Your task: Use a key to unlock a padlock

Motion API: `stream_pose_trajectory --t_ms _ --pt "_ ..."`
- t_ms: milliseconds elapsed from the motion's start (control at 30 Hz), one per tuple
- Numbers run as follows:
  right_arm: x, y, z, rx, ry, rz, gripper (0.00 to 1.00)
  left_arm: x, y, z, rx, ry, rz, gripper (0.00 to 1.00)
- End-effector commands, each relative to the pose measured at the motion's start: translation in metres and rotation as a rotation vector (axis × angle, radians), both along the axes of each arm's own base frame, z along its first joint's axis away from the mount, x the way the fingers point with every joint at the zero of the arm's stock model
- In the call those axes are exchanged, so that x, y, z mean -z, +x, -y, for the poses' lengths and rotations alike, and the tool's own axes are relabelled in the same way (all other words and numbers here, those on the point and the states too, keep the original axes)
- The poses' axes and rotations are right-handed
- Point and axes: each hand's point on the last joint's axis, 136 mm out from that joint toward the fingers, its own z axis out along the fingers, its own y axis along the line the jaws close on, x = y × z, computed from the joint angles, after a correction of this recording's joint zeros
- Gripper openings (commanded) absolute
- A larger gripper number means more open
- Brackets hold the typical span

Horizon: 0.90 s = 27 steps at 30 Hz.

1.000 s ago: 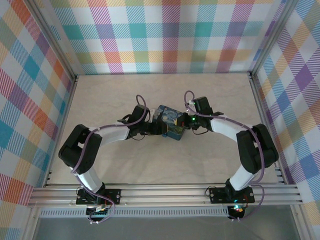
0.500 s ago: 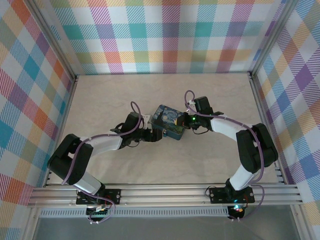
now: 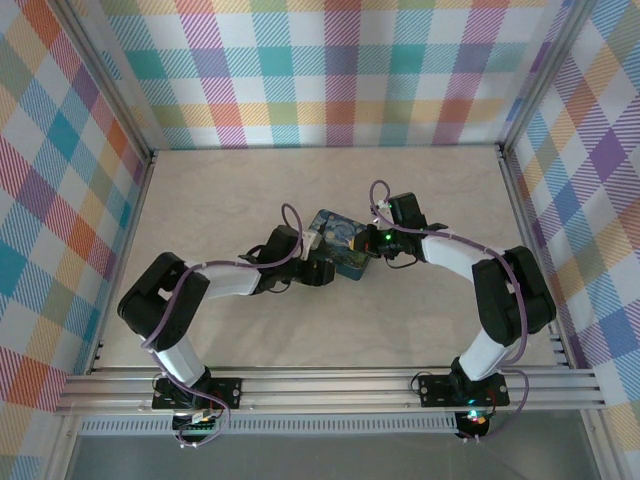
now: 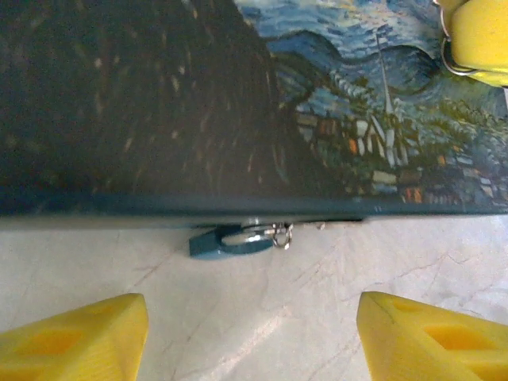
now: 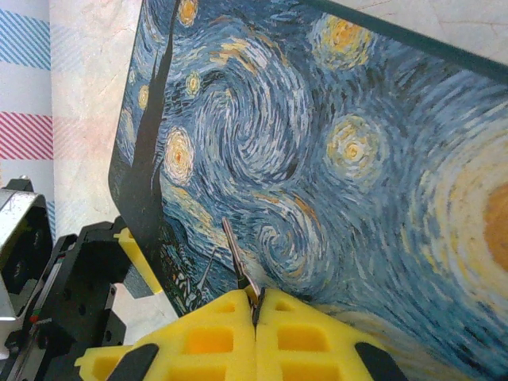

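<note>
The tiny blue padlock (image 4: 230,240) with its silvery shackle hangs from the clasp on the starry-night tin's side. My left gripper (image 4: 254,341) is open just short of it, one yellow finger (image 4: 75,337) on each side, nothing between them. My right gripper (image 5: 255,317) is shut on a thin metal key (image 5: 236,258), whose blade sticks out over the tin's lid (image 5: 317,159). From above, the left gripper (image 3: 318,268) is at the tin's near-left side and the right gripper (image 3: 372,240) at its right end.
The tin (image 3: 340,245) sits mid-table between both arms. Pale marble-like tabletop (image 3: 420,320) spreads around it, with checked walls on three sides. The right gripper's yellow finger (image 4: 480,40) rests over the tin's far corner in the left wrist view.
The left arm pulled back to the left, then came forward again to the tin's near side. The tin stayed where it was. The right arm stayed put with the key.
</note>
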Motion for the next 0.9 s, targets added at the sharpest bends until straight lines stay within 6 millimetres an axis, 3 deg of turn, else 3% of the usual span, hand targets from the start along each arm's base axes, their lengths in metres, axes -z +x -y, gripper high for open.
stream_pose_trajectory --t_ms 0,867 --pt "0.036 -0.010 0.014 0.036 -0.085 -0.091 0.00 -0.006 0.011 0.011 0.027 0.011 0.082 0.68" --pt "0.033 -0.009 0.012 0.040 -0.069 -0.082 0.00 0.007 0.016 0.033 0.040 0.053 0.112 0.49"
